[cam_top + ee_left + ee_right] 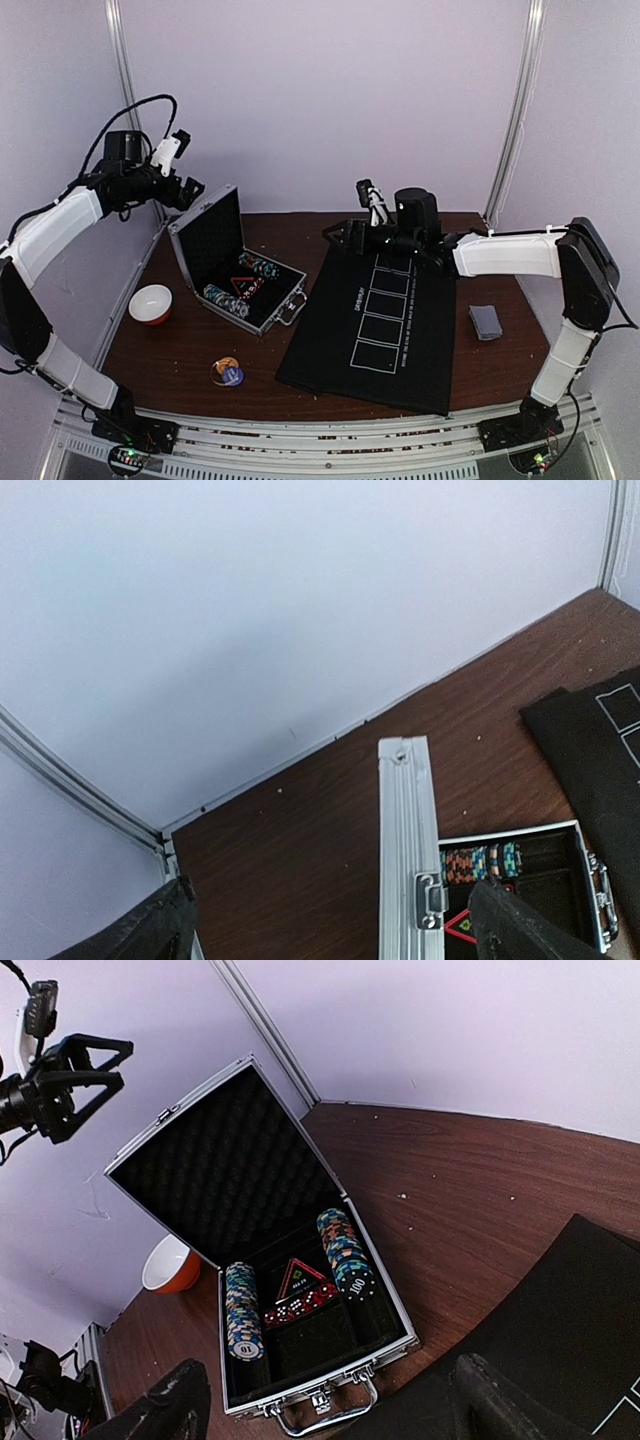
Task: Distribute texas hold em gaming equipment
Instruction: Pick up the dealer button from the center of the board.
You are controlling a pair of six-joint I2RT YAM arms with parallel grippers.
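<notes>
Two rows of striped-edge poker chips lie in the open silver case (290,300): one at the far side (258,267) (345,1250), one at the near side (225,300) (243,1310). Orange, purple and black button discs (228,373) sit stacked on the table in front of the case. A grey-blue card deck (487,321) lies at the right. My left gripper (190,190) (335,925) is open and empty, high above the lid edge (408,850). My right gripper (340,235) (325,1400) is open and empty, above the mat's far edge, facing the case.
A black felt mat (385,320) with white card outlines covers the middle of the table. A red-and-white bowl (150,303) (170,1265) stands left of the case. Red dice (300,1307) and a triangular marker lie in the case. White walls enclose the table.
</notes>
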